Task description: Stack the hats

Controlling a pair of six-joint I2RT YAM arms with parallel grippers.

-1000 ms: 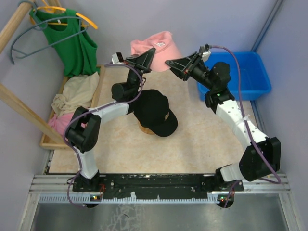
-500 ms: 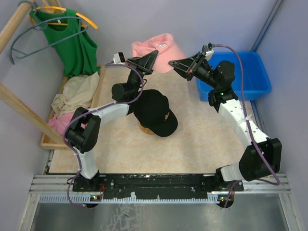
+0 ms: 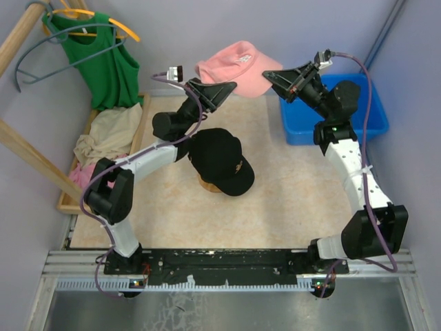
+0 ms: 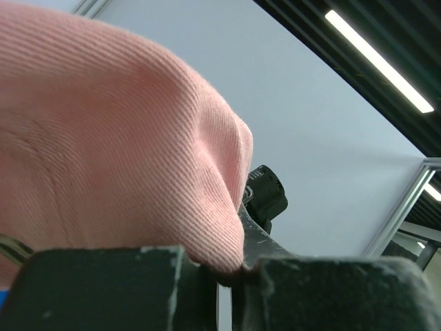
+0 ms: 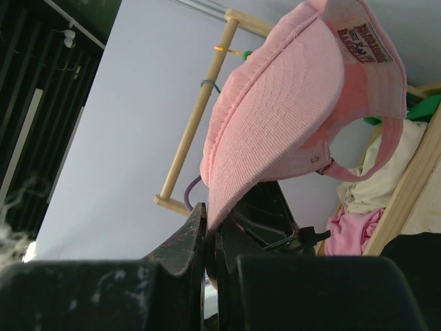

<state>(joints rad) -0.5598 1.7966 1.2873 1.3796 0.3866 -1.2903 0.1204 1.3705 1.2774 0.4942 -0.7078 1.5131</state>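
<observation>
A pink hat hangs in the air at the back of the table, held from both sides. My left gripper is shut on its crown fabric, pinched between the jaws. My right gripper is shut on the brim's edge, with the pink hat spreading above it. A black hat with a gold emblem sits mid-table, below and nearer than the pink one. It rests on a wooden stand, of which only a sliver shows.
A blue bin stands at the back right under the right arm. A wooden tray on the left holds cream and pink cloths. A green sleeveless top hangs on a hanger from a wooden rack at the back left.
The right gripper has closed on the pink hat's brim. Both grippers have carried the hat to the right. The black hat has not moved.
</observation>
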